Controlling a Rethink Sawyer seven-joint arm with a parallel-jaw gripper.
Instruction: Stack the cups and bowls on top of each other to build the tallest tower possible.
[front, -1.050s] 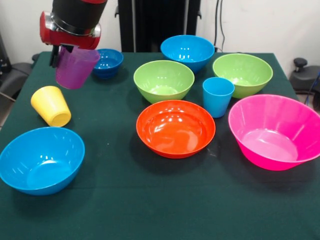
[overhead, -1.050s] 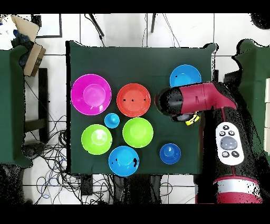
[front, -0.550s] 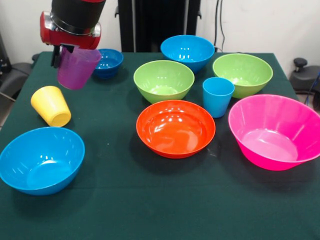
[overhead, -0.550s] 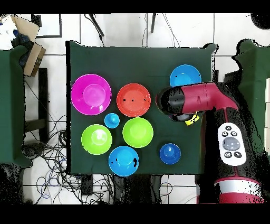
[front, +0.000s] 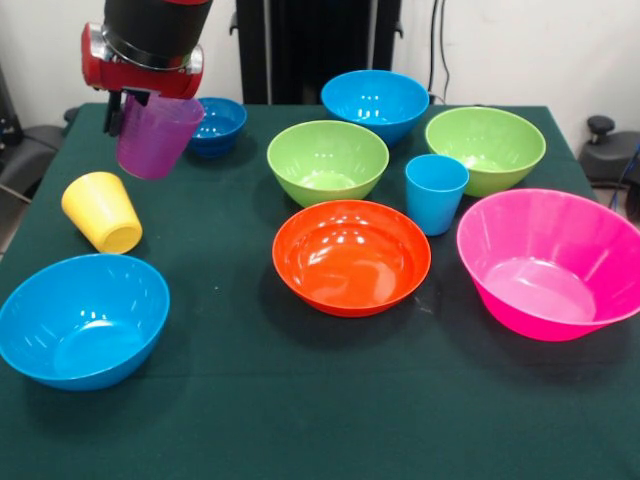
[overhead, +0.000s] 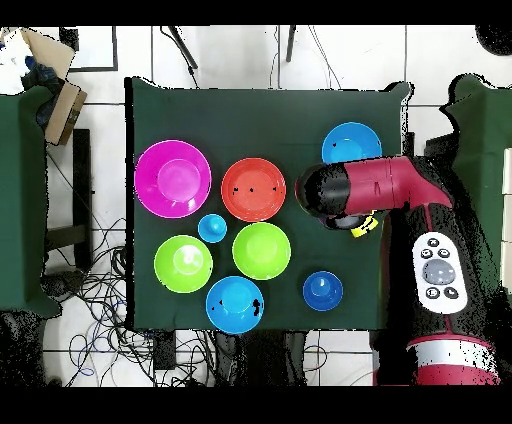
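The claw (front: 140, 98) is clamped on the purple cup (front: 155, 135), held aloft near the worktop's (front: 300, 400) corner; lowering onto a bowl is called for.

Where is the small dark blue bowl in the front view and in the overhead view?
Front view: the small dark blue bowl sits far back on the left, just right of the held purple cup.
Overhead view: it lies low, right of centre.
Shared landmark: the orange bowl.

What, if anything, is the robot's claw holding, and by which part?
The claw holds the purple cup by its rim, lifted clear of the table and slightly tilted.
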